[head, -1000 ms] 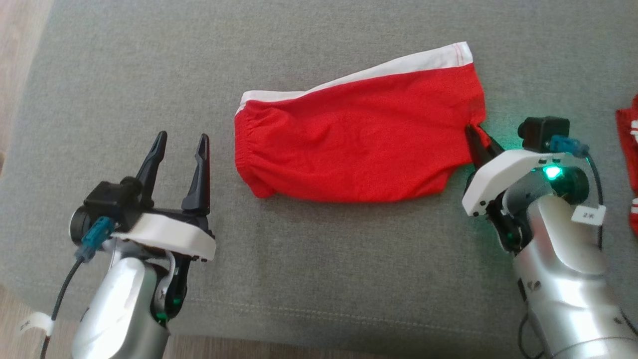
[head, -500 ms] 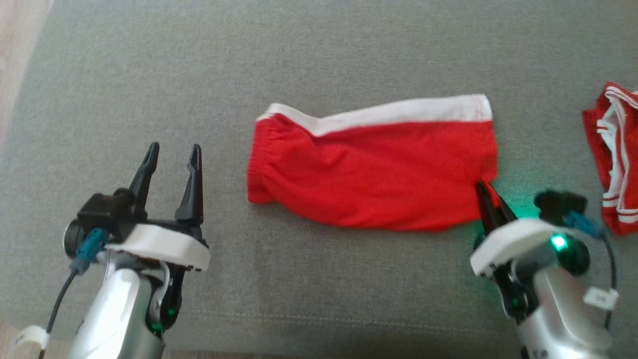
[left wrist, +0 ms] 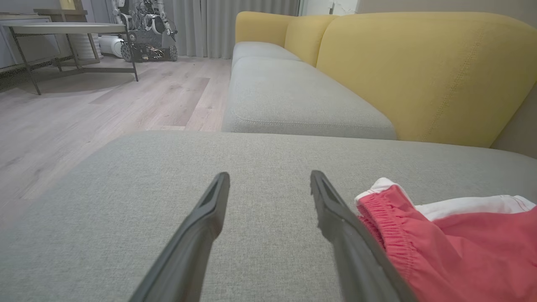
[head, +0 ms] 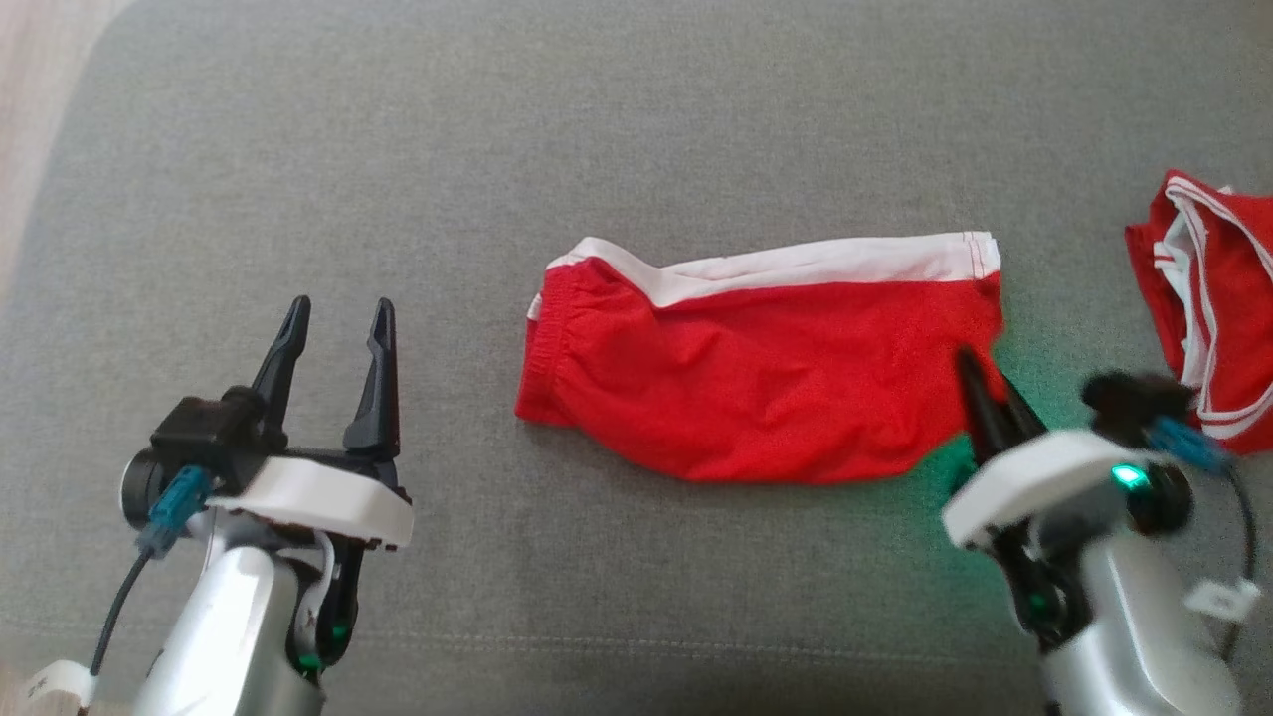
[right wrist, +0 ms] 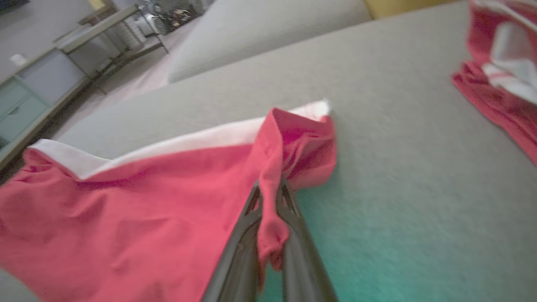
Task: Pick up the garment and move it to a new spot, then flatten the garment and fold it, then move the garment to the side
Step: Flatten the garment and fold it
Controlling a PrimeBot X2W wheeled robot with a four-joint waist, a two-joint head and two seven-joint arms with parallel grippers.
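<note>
2 pieces of red clothing lie on the grey sofa cushion [head: 597,149]. One of them, a crumpled second red garment [head: 1208,298] with white stripes, is cut off by the head view's right edge and is a blur in the right wrist view. The garment [head: 766,388] to be handled, red shorts with a white side band, lies spread near the cushion's middle, its elastic waistband towards the robot's left. The right gripper [head: 983,366] is clamped on a bunched fold at the garment's right end. In the right wrist view the cloth is pinched between its closed jaws and hides part of them. That view is smeared, so seams and stitching are hard to read. The left gripper [head: 333,318] sits over the cushion, jaws spread wide with nothing between them, clear of the waistband. Whether it touches the cushion I cannot tell.

Behind the cushion rises a yellow backrest [left wrist: 419,71]. Beyond it are a pale wooden floor [left wrist: 105,105], a metal-legged table [left wrist: 63,28], grey curtains [left wrist: 222,25] and a wheeled machine [left wrist: 147,42] too small to make out.
</note>
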